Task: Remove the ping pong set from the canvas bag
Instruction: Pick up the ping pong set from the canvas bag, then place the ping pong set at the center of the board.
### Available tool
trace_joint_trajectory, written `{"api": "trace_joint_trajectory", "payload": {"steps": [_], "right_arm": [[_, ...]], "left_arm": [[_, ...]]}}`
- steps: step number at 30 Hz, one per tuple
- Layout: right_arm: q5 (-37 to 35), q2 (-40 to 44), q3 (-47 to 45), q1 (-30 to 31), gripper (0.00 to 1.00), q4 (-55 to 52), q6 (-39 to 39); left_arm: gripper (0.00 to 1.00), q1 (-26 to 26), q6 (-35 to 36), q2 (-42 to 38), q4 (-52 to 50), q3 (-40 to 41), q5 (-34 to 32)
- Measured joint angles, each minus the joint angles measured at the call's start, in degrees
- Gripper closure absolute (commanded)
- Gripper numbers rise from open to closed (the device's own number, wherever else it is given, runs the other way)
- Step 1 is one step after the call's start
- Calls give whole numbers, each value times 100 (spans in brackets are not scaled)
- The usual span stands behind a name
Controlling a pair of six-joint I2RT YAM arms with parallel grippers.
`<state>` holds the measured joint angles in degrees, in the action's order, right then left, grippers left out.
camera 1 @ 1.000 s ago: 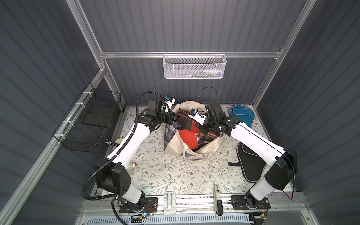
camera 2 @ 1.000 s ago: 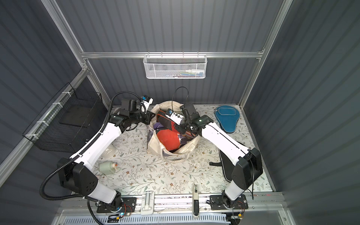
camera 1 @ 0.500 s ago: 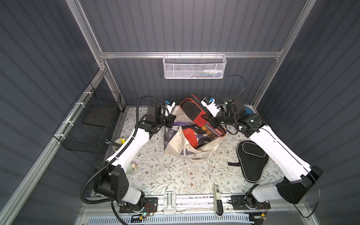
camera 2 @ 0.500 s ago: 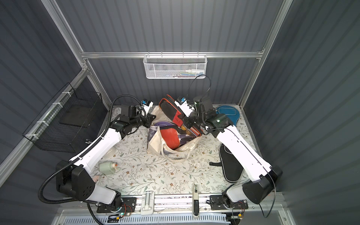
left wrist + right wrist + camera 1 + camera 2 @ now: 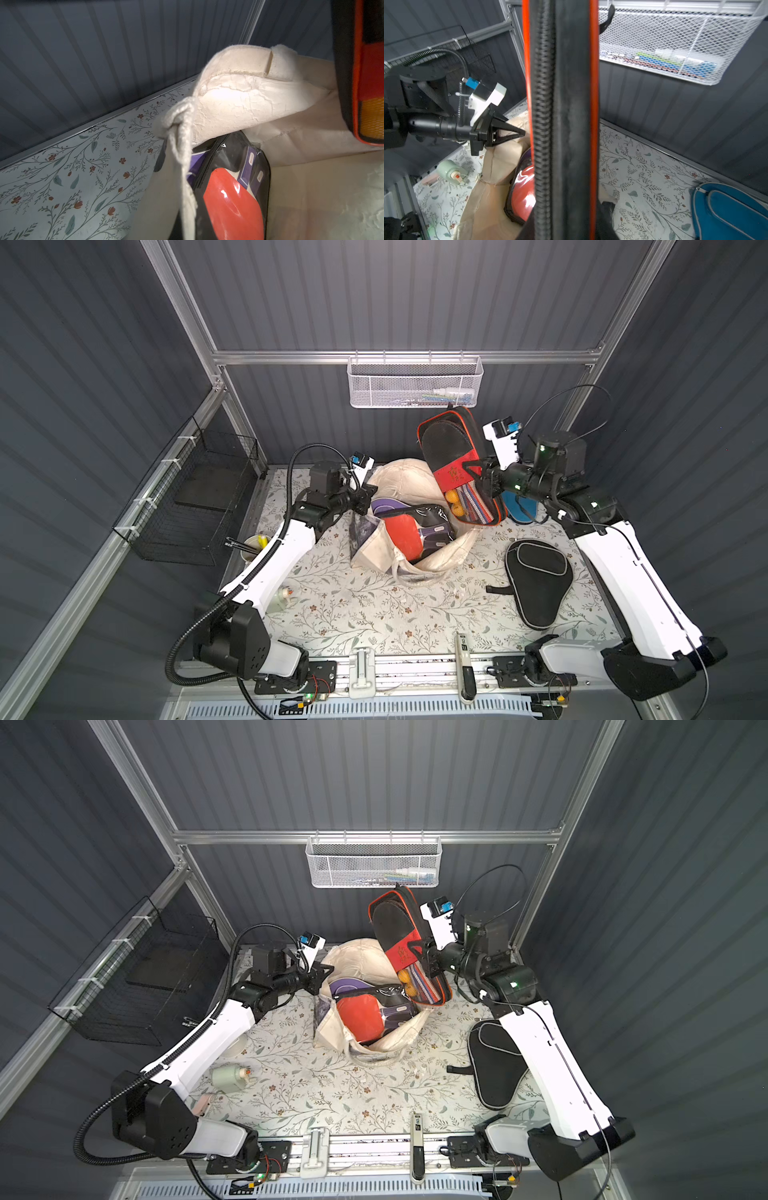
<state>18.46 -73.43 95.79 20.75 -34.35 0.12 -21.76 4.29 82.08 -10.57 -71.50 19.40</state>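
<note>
My right fingers (image 5: 478,480) clamp the red-and-black paddle case (image 5: 451,456), held above the canvas bag (image 5: 399,477) near the far edge of the desk (image 5: 357,614); my left fingers (image 5: 367,496), closed tight, pinch its rim.

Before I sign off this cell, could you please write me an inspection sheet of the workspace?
Surface: floral-patterned tabletop, no spills seen.
Job's things: cream canvas bag open, holding a purple paddle-shaped cover and a clear-fronted pack with a red paddle; red-and-black rectangular case held tilted over its rim; black paddle-shaped cover and blue paddle-shaped cover on the tabletop.
Clutter: pale green cylinder, cup with pens, near the left arm.
Grippers: left gripper shut at the bag's rim; right gripper shut on the case.
Cables: black ribbed hose on left arm; thin black cable looped above right arm.
Surroundings: white mesh basket on back wall; black wire basket on side wall.
</note>
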Motion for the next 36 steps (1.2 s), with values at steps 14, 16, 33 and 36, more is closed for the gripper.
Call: {"api": "trace_joint_trajectory", "payload": {"steps": [14,16,33,36], "right_arm": [[256,675,345,-1480,100,-85,426],[258,769,136,-1690,100,-37,485],[354,846,-2997,-2323,100,811,1290],[481,516,-3193,-2323,100,1261,1460]], "left_arm": [[100,0,-7,0,35,0,-2],[100,0,-15,0,37,0,-2],[100,0,-66,15,74,2,-4],[100,0,-66,9,87,46,-11]]}}
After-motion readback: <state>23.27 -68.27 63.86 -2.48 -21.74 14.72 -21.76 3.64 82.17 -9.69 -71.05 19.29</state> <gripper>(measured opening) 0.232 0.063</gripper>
